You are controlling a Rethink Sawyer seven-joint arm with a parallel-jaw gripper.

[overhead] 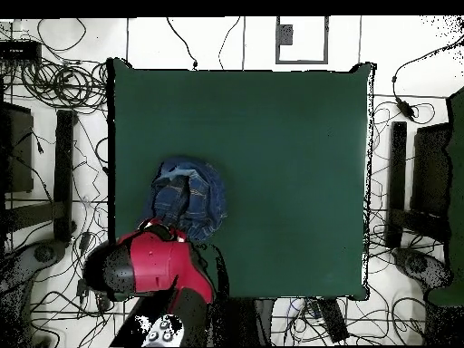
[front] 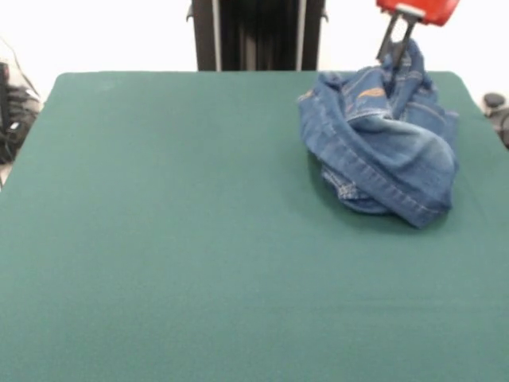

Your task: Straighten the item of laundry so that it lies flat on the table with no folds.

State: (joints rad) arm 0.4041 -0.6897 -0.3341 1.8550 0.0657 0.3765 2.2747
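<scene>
The blue denim jeans [front: 382, 147] lie bunched in a crumpled heap at the far right of the green table [front: 199, 239], close to its far edge. One part of the cloth is drawn up into a peak. My gripper [front: 399, 48] comes down from the red arm head [front: 417, 8] and is shut on that peak. In the overhead view the jeans [overhead: 190, 199] are heaped near the table's [overhead: 290, 163] left edge, and the red arm [overhead: 154, 267] covers the gripper and the near part of the heap.
The black pedestal [front: 254, 36] stands behind the table's far edge. Cables and black gear [overhead: 54, 91] lie all round the table on the floor. The jeans sit close to the table's edge and corner.
</scene>
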